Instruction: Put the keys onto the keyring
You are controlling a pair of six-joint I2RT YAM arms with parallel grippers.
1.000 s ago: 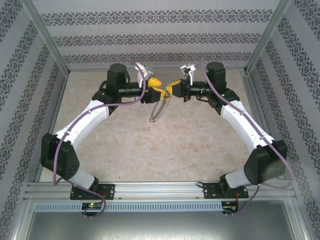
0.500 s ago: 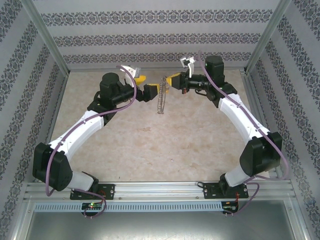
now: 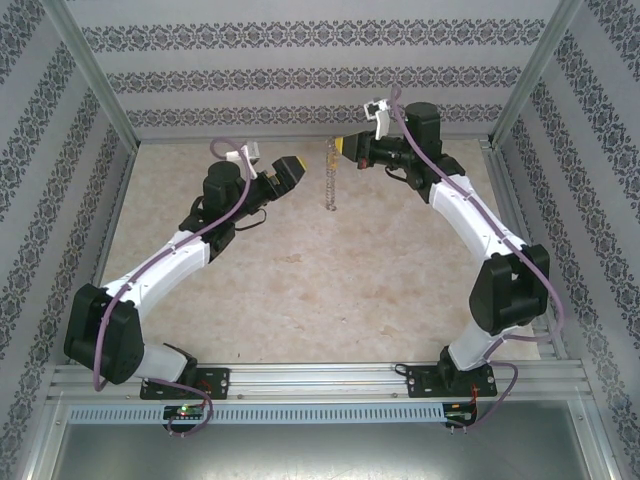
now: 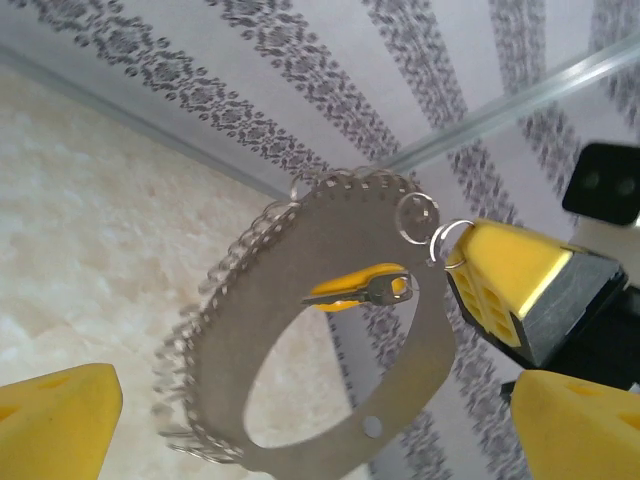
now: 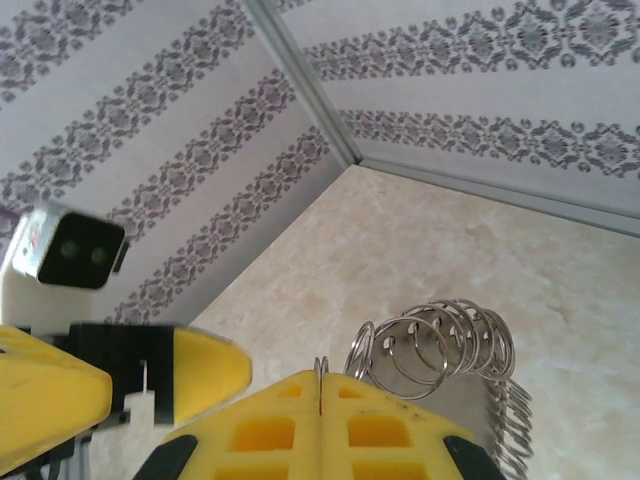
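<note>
The little key [image 4: 362, 293] with the yellowish head and silver blade shows up in the left wrist view. It lies across the hole of the keyring [image 4: 318, 238], with its small loop end right against the inner rim on the right side. Can't honestly tell if it's actually threaded on or just resting there.

The keyring itself is a flat grey hoop with loads of small silver rings fringing its edge like a wreath. It isn't lying on anything. It hangs in the air over the far edge of the counter [image 3: 300, 290], roughly mid-width, and from above you see it edge-on as a thin dangling strip.

The right pincer [image 5: 320, 425] is what's holding it. Its two yellow pads are pressed flat together with one of the hoop's small silver rings pinched between them at the top, and a bunch of the silver rings fans out just beside that grip.

The left pincer [image 3: 286, 172] is to the left of the hoop, near it but not touching. It's spread wide, with its yellow fingertips [image 4: 55, 420] far apart in its own camera and nothing in them.

Striped patterned walls [image 3: 300, 80] stand right behind all this.
</note>
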